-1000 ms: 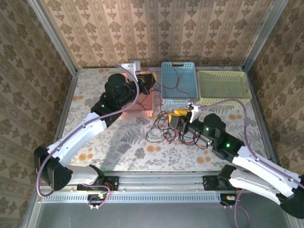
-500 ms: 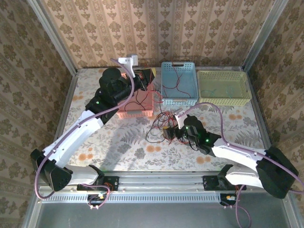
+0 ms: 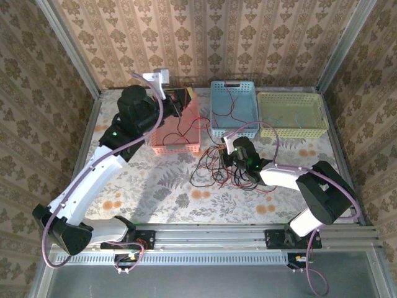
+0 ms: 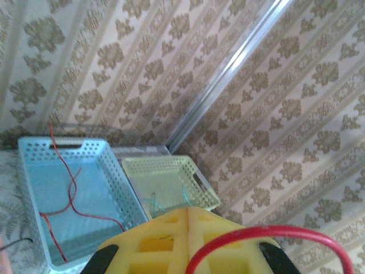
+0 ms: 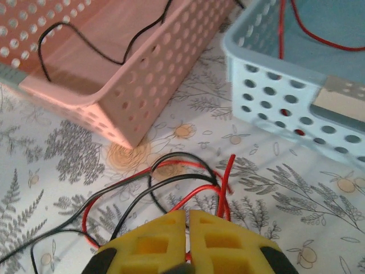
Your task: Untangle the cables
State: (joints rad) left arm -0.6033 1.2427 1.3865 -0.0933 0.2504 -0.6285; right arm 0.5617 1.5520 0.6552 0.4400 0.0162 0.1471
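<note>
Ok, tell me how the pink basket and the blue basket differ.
The pink basket sits left of the blue basket. A black cable lies in the pink basket; red cables lie in the blue basket. The left arm reaches over the pink basket, not the blue one. Both are perforated rectangular baskets.

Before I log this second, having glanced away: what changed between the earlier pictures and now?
The left gripper, shut on a red cable, drew it back-left above the pink basket. The right gripper edged left on the tangle, its arm folding in, and is shut. The baskets stayed put.
</note>
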